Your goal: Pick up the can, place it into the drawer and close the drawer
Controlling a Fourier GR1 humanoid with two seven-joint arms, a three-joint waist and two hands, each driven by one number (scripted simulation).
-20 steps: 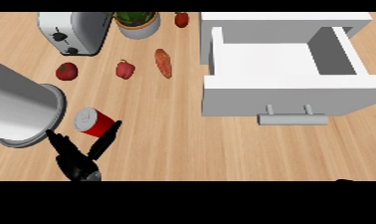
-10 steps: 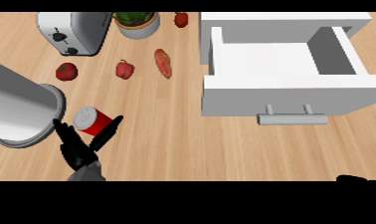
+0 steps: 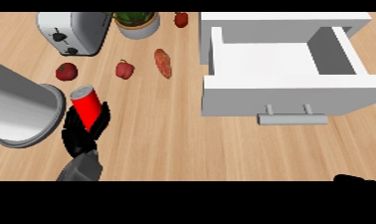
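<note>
Pale woodgrain surface, and on its right side the boxy white drawer stands pulled open, flat-walled and matte. At the left edge sits a big brushed-metal cylinder. Just beside it is the left hand, black fingers curled round the glossy red can, well apart from the drawer. That slick round can could slide in the grip, or clip the drawer's front wall crossing over. Right hand: a dark sliver, state impossible to tell.

Bright, even light covers the wooden surface, seemingly from overhead. Shadows stay soft and faint; the drawer shows greyer shading on its inner walls.
</note>
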